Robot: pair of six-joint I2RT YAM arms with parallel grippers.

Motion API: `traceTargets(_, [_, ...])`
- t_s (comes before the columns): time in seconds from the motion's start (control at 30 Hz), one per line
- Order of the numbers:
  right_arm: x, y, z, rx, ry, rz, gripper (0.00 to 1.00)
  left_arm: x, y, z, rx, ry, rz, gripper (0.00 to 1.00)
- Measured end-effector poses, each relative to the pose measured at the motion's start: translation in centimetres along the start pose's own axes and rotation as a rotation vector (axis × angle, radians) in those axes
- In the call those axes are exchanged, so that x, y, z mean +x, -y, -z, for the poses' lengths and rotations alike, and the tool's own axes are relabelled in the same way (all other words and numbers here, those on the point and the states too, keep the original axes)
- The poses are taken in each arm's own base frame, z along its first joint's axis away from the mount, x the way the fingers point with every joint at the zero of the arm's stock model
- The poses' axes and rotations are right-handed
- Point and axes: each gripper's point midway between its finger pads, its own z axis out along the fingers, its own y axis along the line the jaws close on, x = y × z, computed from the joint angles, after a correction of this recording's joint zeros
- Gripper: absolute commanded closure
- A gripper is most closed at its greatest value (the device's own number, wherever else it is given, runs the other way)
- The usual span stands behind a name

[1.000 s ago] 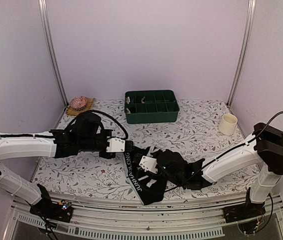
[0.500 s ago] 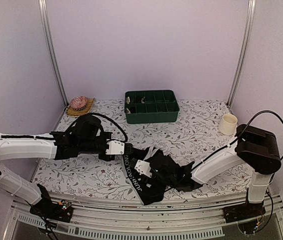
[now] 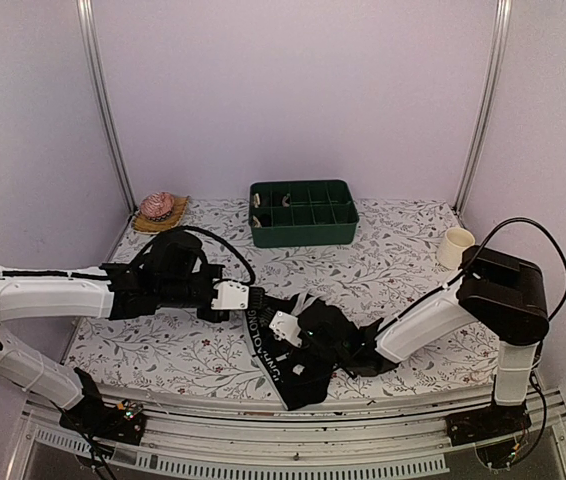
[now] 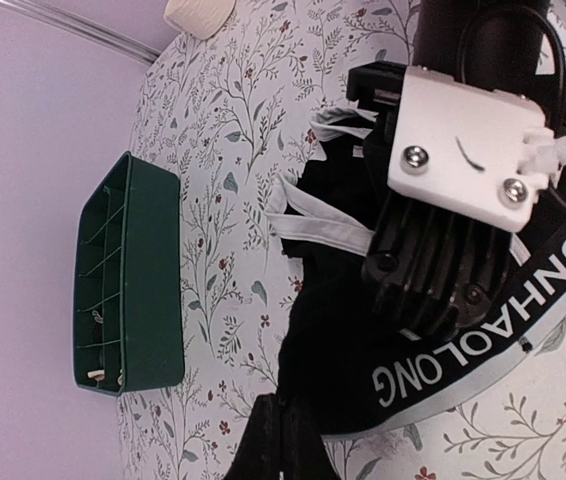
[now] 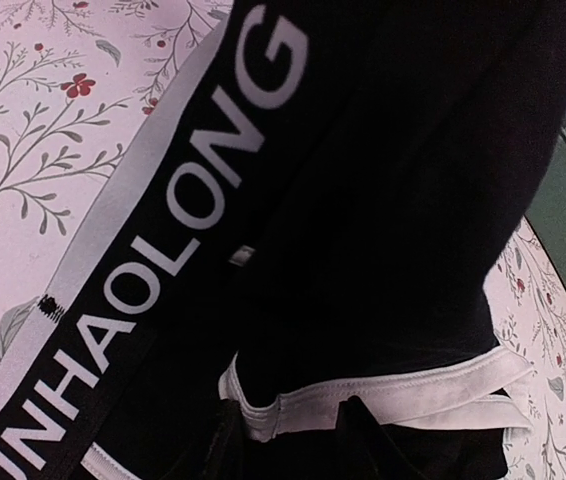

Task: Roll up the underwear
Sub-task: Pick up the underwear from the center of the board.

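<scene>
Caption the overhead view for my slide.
Left gripper pinches the lettered waistband of black underwear on a floral table, right gripper alongside.

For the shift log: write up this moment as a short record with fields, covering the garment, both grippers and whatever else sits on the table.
garment: black underwear with white waistband lettering, lying loose on the floral table, not rolled
left gripper: shut on the waistband's far end
right gripper: fingers either side of a white-edged fold; grip unclear
back of table: green divided tray
right rear: cream cup
left rear: pink object on a woven mat
</scene>
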Motion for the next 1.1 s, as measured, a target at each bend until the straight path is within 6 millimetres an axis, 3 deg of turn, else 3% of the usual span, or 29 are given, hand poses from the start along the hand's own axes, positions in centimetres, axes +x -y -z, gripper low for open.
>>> traceTargets(0.33, [-0.3, -0.8, -0.3, -0.063, 0.015, -0.017, 0.71, 0.0, 0.0, 0.0, 0.001, 0.002, 0.000, 1.00])
traceTargets(0.4, [-0.5, -1.0, -0.5, -0.071, 0.020, -0.017, 0.74, 0.0, 0.0, 0.0, 0.002, 0.002, 0.000, 1.00])
traceTargets(0.53, [-0.5, -1.1, -0.8, -0.074, 0.018, -0.016, 0.95, 0.0, 0.0, 0.0, 0.001, 0.002, 0.000, 1.00])
traceTargets(0.83, [0.0, 0.1, -0.9, -0.002, -0.003, -0.014, 0.98, 0.1, 0.0, 0.0, 0.000, -0.001, 0.001, 1.00])
traceTargets(0.97, [-0.5, 2.1, 1.0, 0.070, -0.010, 0.005, 0.98, 0.8, -0.5, 0.1, -0.010, -0.015, 0.015, 1.00])
traceTargets(1.1, [-3.9, 6.4, 5.4, 0.189, 0.044, 0.006, 0.98, 1.4, -3.1, 0.8, -0.049, -0.027, 0.040, 1.00])
